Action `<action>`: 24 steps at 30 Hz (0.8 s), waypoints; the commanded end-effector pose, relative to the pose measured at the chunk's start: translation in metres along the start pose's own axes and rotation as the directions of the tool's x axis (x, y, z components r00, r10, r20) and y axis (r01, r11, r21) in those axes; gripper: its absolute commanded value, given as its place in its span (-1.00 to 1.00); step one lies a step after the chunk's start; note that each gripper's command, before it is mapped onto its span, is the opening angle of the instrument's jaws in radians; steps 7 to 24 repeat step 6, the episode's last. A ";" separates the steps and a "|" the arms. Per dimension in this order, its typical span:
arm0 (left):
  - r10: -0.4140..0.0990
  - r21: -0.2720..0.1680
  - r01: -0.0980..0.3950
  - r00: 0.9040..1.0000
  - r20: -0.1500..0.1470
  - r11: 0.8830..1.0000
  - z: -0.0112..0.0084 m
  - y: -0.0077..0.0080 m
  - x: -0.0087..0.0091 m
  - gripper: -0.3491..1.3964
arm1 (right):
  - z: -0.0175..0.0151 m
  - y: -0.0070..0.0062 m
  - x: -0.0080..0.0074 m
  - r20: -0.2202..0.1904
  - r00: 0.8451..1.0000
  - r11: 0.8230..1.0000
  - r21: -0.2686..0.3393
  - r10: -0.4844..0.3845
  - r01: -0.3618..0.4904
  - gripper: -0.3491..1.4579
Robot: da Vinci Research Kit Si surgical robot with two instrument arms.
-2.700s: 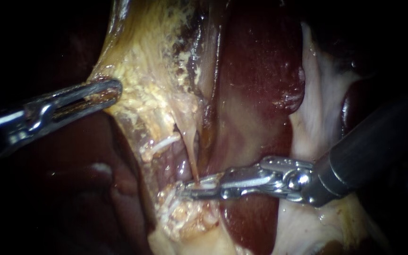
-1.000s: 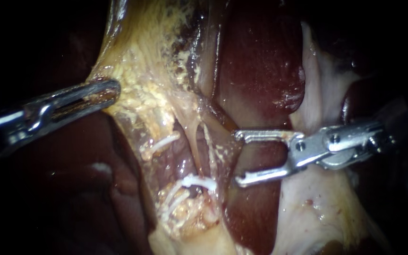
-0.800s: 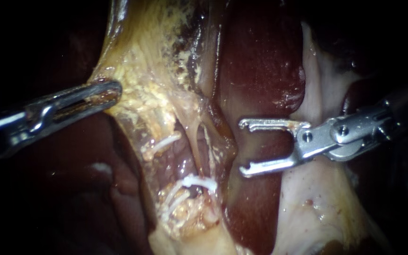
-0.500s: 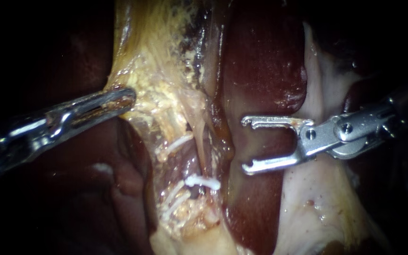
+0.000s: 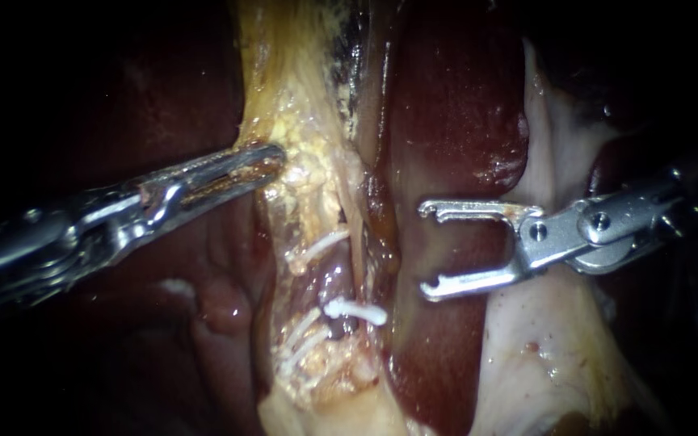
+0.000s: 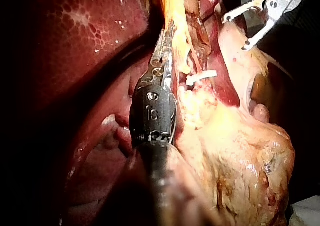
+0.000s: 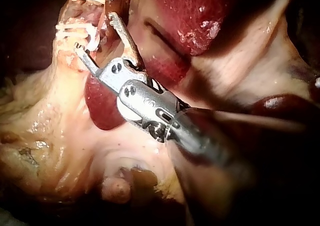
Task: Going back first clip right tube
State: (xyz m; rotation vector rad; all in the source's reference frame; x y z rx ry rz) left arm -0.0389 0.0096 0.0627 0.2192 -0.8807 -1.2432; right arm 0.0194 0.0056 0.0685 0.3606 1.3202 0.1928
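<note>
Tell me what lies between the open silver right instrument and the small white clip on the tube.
Only a strip of dark red tissue, seen in the endoscope view; the silver right instrument stands clear of the small white clip.

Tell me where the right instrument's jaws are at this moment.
In the endoscope view the right instrument hangs with its jaws open over the dark liver. It is to the right of the nearest white clip and clear of it.

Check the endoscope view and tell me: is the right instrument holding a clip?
No: the right instrument is open with nothing in it, and the white clip lies apart from it.
</note>
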 end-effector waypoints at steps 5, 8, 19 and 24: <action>0.000 0.001 0.000 1.000 0.000 1.000 -0.0001 0.0001 0.0000 -1.00 | -0.0001 0.0001 0.0003 -0.003 1.000 1.000 -0.001 0.002 -0.002 0.05; 0.000 0.001 0.000 1.000 -0.001 1.000 -0.0001 0.0001 0.0000 -1.00 | -0.0001 0.0002 0.0004 -0.006 1.000 1.000 -0.002 0.003 -0.003 0.05; 0.000 0.001 0.000 1.000 -0.001 1.000 -0.0001 0.0001 0.0000 -1.00 | -0.0001 0.0002 0.0004 -0.006 1.000 1.000 -0.002 0.003 -0.003 0.05; 0.000 0.001 0.000 1.000 -0.001 1.000 -0.0001 0.0001 0.0000 -1.00 | -0.0001 0.0002 0.0004 -0.006 1.000 1.000 -0.002 0.003 -0.003 0.05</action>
